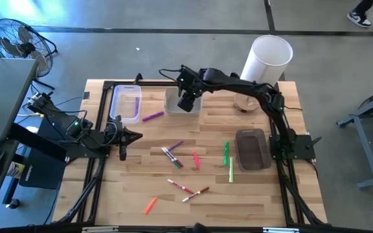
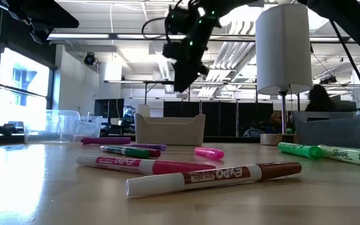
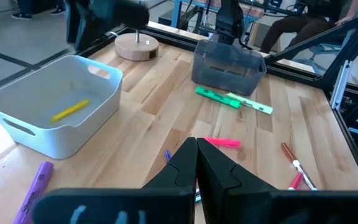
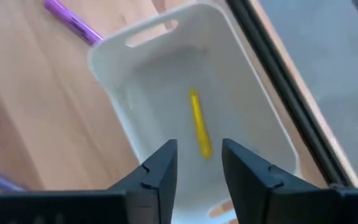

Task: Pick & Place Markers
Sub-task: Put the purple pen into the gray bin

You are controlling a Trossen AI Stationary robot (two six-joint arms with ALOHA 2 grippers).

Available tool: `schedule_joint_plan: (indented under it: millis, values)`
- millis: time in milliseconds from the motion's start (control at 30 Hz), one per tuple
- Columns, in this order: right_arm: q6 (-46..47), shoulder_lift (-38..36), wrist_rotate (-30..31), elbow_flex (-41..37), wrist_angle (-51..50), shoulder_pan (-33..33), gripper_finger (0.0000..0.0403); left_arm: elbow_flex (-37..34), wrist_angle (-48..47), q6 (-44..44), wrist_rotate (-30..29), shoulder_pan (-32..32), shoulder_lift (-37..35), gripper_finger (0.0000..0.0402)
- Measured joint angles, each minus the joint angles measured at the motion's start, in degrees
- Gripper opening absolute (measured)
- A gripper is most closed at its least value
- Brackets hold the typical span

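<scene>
A yellow marker (image 4: 199,124) lies flat on the floor of the white bin (image 1: 183,101); it also shows in the left wrist view (image 3: 71,110). My right gripper (image 4: 197,163) hovers open just above that bin (image 2: 169,128), empty, its fingers on either side of the marker from above. My left gripper (image 1: 123,144) waits shut over the table's left part, touching nothing. Several markers lie on the wood: purple (image 1: 152,116), pink (image 1: 195,159), green (image 1: 226,153), brown-capped (image 1: 196,193) and orange (image 1: 150,205).
A clear bin (image 1: 127,103) stands left of the white one and a grey bin (image 1: 251,149) at the right. A white lamp shade (image 1: 267,57) on a wooden foot (image 1: 245,102) stands at the far right. A black frame rims the table.
</scene>
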Motion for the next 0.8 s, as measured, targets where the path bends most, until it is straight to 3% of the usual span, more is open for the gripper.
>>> schedule_joint_plan:
  millis: [200, 333, 633, 800]
  values:
    - [2.04, -5.71, -0.07, -1.10, -2.51, 3.26, 0.0051, 0.00, -0.07, -0.09, 0.39, 0.02, 0.01, 0.0000]
    - [6.47, -11.35, 0.07, -7.97, 0.18, 7.00, 0.0006, 0.00, -0.06, -0.24, 0.31, 0.02, 0.02, 0.0013]
    - [25.00, -30.97, 7.42, -39.09, 22.80, 22.48, 0.0014, -0.02, -0.64, 0.06, -1.28, 0.02, 0.07, 0.0136]
    - [28.28, -41.64, 12.22, -55.97, 39.49, 31.44, 0.0004, -0.02, -0.47, 0.43, -0.90, 0.02, 0.07, 0.0164]
